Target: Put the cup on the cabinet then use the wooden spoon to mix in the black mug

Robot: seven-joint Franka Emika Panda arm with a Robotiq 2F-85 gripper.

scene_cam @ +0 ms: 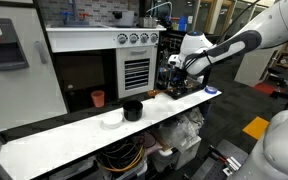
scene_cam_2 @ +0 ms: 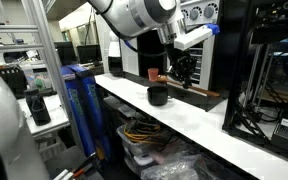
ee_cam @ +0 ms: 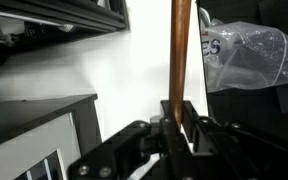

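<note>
My hand (ee_cam: 180, 128) is closed tight on the wooden spoon (ee_cam: 180, 50), away from the black mug (scene_cam: 132, 109) on the desk (scene_cam: 74, 135). The cup (scene_cam: 98, 97) sits on the cabinet (scene_cam: 84, 38) ledge. I fear (thin handle) the spoon twisting, or tipping the mug.

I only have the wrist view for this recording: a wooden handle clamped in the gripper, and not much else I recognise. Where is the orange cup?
Observer: In an exterior view the cup stands on the cabinet, on its dark ledge.
Operator: And the black mug?
Observer: The black mug sits on the white counter in front of that ledge, apart from the cup, with a white bowl beside it.
Operator: Is the gripper above the mug?
Observer: No. In both exterior views the gripper, shut on the wooden spoon, is off to one side of the mug and higher than its rim.
</note>
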